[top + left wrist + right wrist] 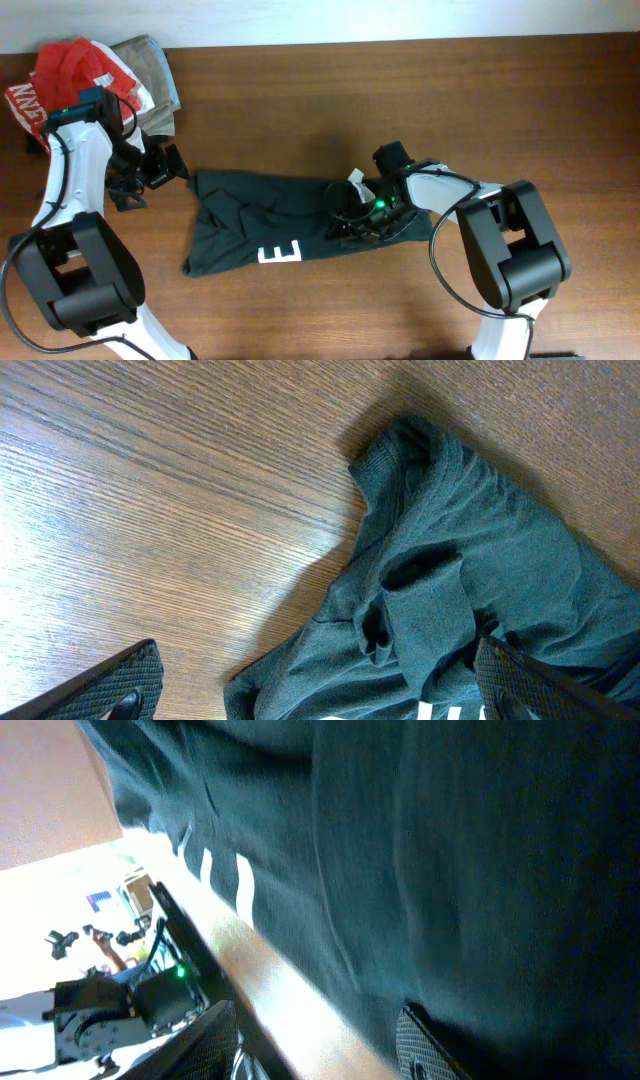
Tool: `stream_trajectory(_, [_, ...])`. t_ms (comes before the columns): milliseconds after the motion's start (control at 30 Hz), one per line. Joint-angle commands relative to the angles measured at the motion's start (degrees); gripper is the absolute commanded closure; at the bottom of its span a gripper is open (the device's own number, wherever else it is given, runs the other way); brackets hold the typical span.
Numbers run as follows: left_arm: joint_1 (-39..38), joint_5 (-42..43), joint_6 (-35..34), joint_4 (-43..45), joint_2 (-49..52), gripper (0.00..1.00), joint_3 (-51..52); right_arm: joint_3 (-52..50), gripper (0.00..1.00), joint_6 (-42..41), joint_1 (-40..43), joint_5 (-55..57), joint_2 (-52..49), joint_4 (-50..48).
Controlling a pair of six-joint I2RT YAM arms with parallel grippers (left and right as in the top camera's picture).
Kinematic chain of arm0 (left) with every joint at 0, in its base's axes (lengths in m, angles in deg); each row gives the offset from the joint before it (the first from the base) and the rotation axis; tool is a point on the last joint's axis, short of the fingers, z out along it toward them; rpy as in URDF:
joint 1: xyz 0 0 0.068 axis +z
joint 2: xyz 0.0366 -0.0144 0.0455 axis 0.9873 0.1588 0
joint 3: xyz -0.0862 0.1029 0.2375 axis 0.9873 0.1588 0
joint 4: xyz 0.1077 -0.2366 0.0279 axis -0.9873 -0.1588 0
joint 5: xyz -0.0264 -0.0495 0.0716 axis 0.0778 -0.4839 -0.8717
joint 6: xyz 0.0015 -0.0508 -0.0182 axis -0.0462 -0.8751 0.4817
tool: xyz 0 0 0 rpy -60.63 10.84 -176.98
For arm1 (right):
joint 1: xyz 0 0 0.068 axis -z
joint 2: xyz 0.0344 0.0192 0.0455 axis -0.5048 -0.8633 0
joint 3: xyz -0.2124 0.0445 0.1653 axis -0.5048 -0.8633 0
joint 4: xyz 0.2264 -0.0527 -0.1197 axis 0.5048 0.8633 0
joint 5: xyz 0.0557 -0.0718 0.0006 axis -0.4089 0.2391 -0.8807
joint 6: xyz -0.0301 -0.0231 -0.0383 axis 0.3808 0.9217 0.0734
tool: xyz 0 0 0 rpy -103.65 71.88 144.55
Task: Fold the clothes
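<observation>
Fabric lies rumpled, so I judge the fold barely begun. My left claw (170, 167) hangs spread wide and empty just beside the left edge of the very dark green-black soft T-shirt (250, 215). The shirt is a creased, bunched strip mid-table on the brown wood-grain table (300, 90), with bold white block letters (280, 255) along its front edge. Smoothing it flat seems next, which needs both ends pinched and drawn apart. My right claw (345, 215) sits on the shirt's right end; whether it grips cloth I cannot tell.

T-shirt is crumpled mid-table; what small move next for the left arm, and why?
Probably lower the left gripper onto the near corner of the T-shirt and close. Its jaws stand wide open beside the crumpled left edge, holding nothing, while the right gripper sits over the other end.
</observation>
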Motion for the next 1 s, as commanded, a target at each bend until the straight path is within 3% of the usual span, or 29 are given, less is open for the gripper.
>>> stream_trajectory(0, [-0.3, -0.4, 0.3, 0.3, -0.4, 0.01, 0.4, 3.4, 0.41, 3.0, 2.4, 1.1, 6.7, 5.3])
stream_trajectory(133, [-0.3, -0.3, 0.3, 0.3, -0.4, 0.01, 0.4, 6.0, 0.27, 6.9, 7.9, 2.0, 12.6, 10.6])
stream_trajectory(267, [-0.3, -0.3, 0.3, 0.3, -0.4, 0.01, 0.4, 5.9, 0.20, 11.3, 15.2, 1.9, 13.7, 13.6])
stream_trajectory(367, [-0.3, -0.3, 0.3, 0.4, -0.4, 0.01, 0.4, 3.2, 0.33, 18.3, 18.6, 1.9, 12.3, 16.1])
stream_trajectory(567, [-0.3, -0.3, 0.3, 1.1, -0.4, 0.01, 0.4, -5.2, 0.38, 18.9, 18.7, 1.5, 8.3, 10.3])
stream_trajectory(767, [-0.3, -0.3, 0.3, 1.1, -0.4, 0.01, 0.4, -9.7, 0.34, 18.9, 18.8, 1.5, 2.8, 3.2])
stream_trajectory(833, [-0.3, -0.3, 0.3, 1.2, -0.4, 0.01, 0.4, -8.4, 0.27, 18.9, 18.8, 1.5, 3.8, 4.1])
stream_trajectory(967, [-0.3, -0.3, 0.4, 1.4, -0.4, 0.01, 0.4, -1.6, 0.23, 18.9, 20.4, 3.6, 10.1, 10.4])
